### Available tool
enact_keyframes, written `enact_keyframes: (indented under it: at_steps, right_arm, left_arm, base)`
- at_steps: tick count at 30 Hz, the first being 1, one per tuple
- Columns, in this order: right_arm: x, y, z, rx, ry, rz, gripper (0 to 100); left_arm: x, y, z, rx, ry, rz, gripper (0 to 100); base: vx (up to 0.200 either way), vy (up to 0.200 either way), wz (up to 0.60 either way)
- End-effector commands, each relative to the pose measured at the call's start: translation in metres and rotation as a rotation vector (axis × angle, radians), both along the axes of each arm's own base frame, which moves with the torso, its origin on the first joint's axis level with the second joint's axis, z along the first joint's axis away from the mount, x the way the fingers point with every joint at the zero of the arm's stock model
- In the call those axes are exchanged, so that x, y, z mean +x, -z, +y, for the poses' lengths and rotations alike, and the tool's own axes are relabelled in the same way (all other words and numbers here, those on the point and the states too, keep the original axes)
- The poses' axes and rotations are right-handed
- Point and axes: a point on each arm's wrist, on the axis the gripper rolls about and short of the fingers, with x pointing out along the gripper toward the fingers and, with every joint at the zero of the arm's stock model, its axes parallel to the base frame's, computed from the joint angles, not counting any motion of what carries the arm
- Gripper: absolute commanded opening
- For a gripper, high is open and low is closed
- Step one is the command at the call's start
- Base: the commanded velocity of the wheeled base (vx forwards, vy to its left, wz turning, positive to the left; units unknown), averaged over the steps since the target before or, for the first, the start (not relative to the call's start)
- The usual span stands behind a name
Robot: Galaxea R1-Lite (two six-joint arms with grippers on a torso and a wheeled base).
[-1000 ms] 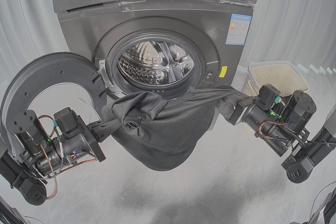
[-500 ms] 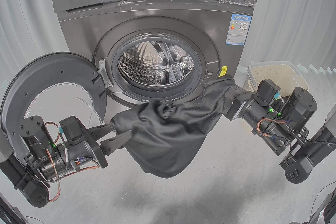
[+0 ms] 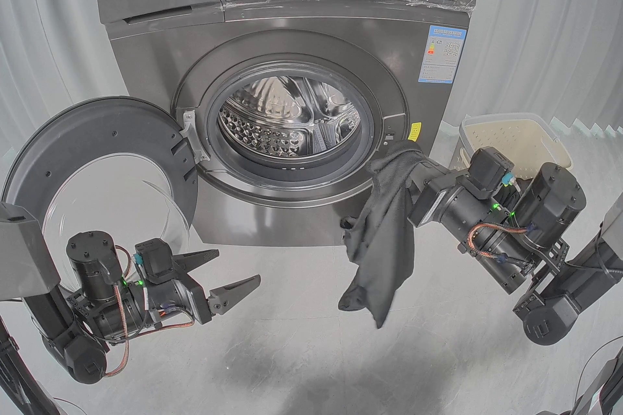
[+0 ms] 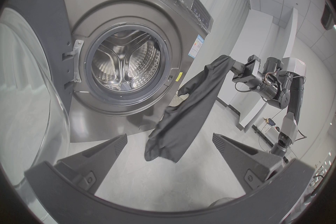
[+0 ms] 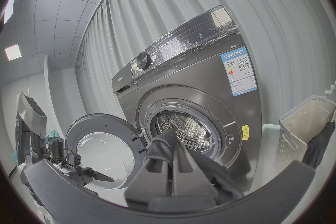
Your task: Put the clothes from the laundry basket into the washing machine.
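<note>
R jaws clamped on dark garment (image 3: 383, 228), L jaws apart

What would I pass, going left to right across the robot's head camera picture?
Open door → left gripper, open and holding nothing → dark garment hanging down → right gripper, shut on the garment's top → basket.
</note>
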Motion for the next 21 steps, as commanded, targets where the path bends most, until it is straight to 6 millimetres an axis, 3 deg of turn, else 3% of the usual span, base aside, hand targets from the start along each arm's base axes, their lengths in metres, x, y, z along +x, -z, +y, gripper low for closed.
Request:
enact_keyframes:
  at_steps: [1,12,14,17,21]
  right_arm:
    - [-0.001,-0.001,0.005,0.008,-0.001,-0.002,0]
    - [-0.002,-0.005,0.007,0.019,-0.006,-0.013,0]
    - [-0.002,-0.006,0.009,0.022,-0.011,-0.018,0]
    - [-0.003,-0.006,0.011,0.022,-0.017,-0.018,0]
    - [-0.008,-0.006,0.019,0.024,-0.045,-0.018,0]
  left_arm:
    - [0.001,0.009,0.000,0.017,0.002,0.034,100]
    - [-0.004,0.017,-0.017,0.030,0.069,0.060,100]
    - [-0.003,0.027,-0.029,0.051,0.113,0.082,100]
    - [-0.003,0.029,-0.032,0.061,0.125,0.077,100]
    - [0.005,0.046,-0.040,0.102,0.148,0.091,100]
  base:
    - [0.000,0.000,0.00]
    - [0.000,0.000,0.00]
    - [0.000,0.000,0.00]
    - [0.000,0.000,0.00]
    - [0.000,0.000,0.00]
